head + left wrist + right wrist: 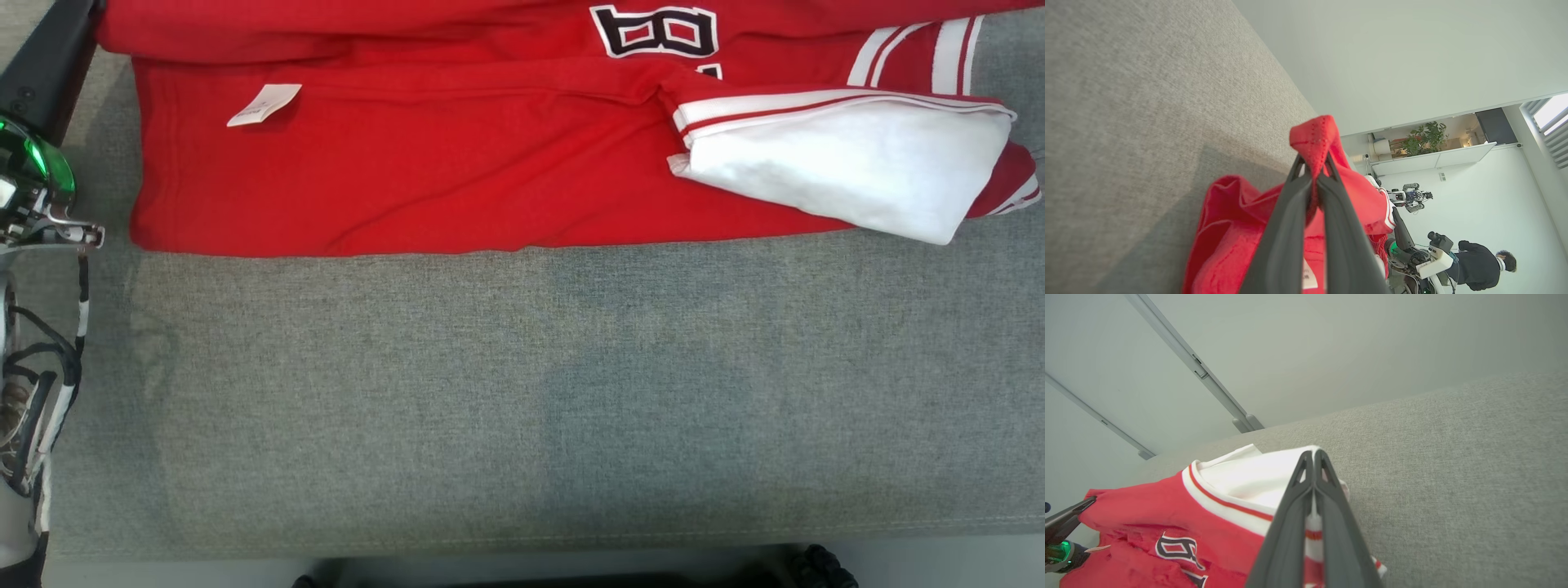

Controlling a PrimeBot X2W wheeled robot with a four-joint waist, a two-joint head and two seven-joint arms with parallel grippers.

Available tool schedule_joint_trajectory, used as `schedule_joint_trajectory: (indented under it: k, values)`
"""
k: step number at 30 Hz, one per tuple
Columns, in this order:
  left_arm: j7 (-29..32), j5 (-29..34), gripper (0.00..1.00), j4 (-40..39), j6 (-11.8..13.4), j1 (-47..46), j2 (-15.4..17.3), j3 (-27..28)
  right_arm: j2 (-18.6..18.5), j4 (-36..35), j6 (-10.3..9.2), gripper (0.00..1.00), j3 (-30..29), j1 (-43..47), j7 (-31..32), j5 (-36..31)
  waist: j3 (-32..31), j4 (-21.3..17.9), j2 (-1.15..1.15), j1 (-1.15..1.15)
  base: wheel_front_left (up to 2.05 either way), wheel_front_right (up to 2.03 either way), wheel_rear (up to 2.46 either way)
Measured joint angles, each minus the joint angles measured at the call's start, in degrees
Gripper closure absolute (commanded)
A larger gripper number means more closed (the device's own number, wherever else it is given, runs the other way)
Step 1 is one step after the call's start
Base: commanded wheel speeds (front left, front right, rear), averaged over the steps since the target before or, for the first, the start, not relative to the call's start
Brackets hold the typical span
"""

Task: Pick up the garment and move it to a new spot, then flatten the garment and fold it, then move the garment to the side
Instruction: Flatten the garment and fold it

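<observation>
A grey cloth worktop carries the folded red shirt across its far part, with a white sleeve lying on the right end. The left tool pinches a red fold (stitched hem showing). The right tool clamps the white sleeve's edge. A small white label lies on the red.

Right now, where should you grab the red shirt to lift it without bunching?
At its two ends, each from its outer side: the red shirt lies long and floppy. The left gripper is shut on a red corner, the right gripper on the edge of the white sleeve.
</observation>
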Motion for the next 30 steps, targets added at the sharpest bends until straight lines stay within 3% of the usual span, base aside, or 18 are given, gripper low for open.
schedule_joint_trajectory:
  k: [18,30]
  values:
    - [-0.81,-1.05,1.0,-3.15,-0.04,10.42,-0.97,1.31,1.53,-3.46,-0.52,1.0,-0.25,13.53,-4.8,1.32,-5.39,-1.04,0.0,0.0,0.0,0.0,0.0]
    - [-0.58,-0.6,1.0,-3.68,-0.04,16.61,-1.1,-0.4,0.41,-4.86,-0.65,1.0,0.77,18.47,-5.41,1.47,-8.82,-1.27,0.0,0.0,0.0,0.0,0.0]
